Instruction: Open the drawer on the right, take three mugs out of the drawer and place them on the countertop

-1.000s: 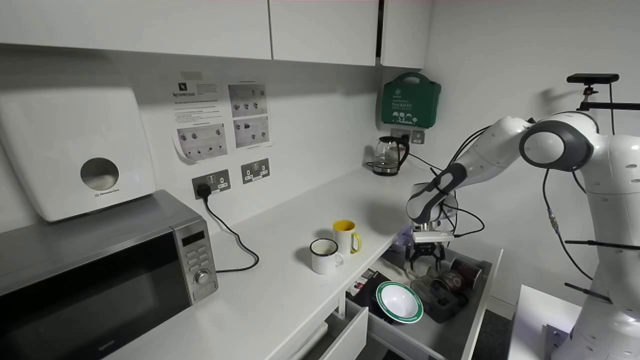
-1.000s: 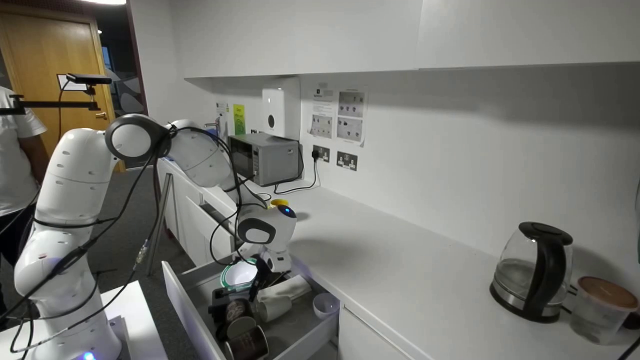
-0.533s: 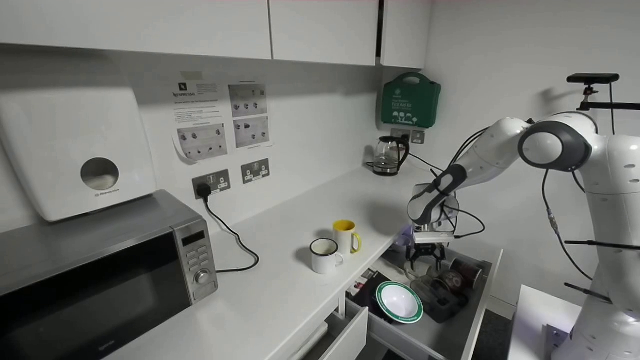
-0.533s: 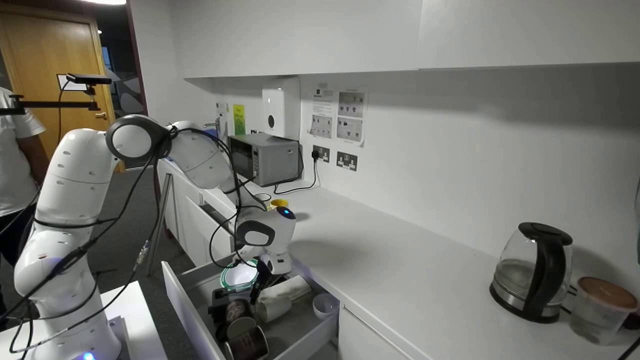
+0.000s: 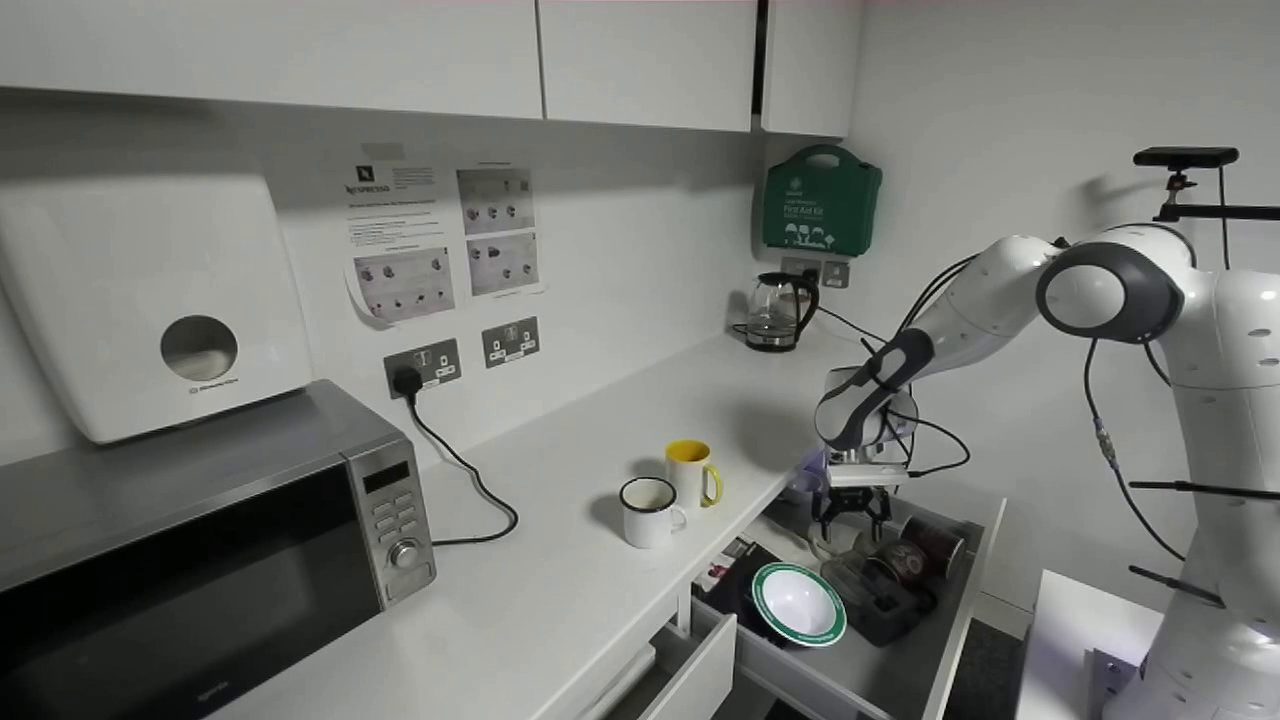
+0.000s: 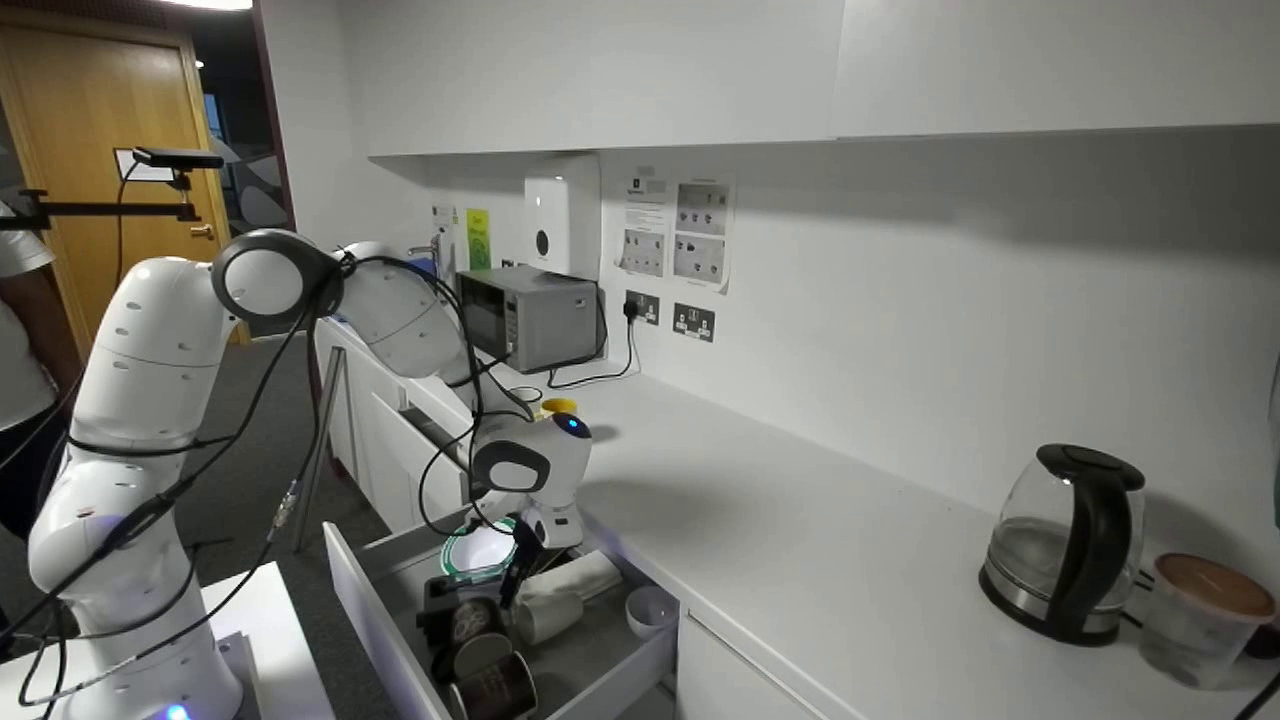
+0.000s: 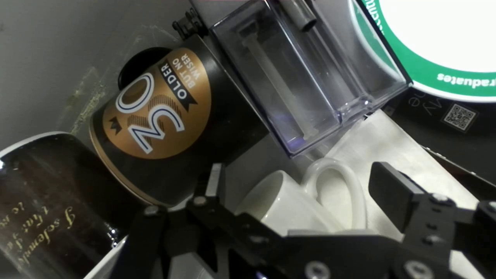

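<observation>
The drawer (image 5: 880,672) stands pulled out beneath the countertop (image 5: 540,590). On the countertop, close together, are a white mug with a dark rim (image 5: 645,522) and a mug with a yellow inside and handle (image 5: 688,484). A plain white mug (image 7: 294,211) lies on its side in the drawer, its handle upward in the wrist view; an exterior view also shows this white mug (image 6: 548,617). My gripper (image 5: 850,530) reaches down into the drawer. In the wrist view its open jaws appear on either side of the white mug, without gripping it; the mug's lower part is hidden behind the gripper.
Around the white mug lie two dark mugs (image 7: 170,124), a clear plastic container (image 7: 286,77), a green-rimmed bowl (image 5: 798,604) and a pale flat item (image 7: 391,155). A smaller drawer (image 5: 695,675) is also open. A kettle (image 6: 1065,550) and a microwave (image 6: 540,315) stand on the worktop.
The arm has shifted only very slightly, and the jaws have stayed open. The mugs lie where they were. At the far left of an exterior view, the person has moved leftward.
</observation>
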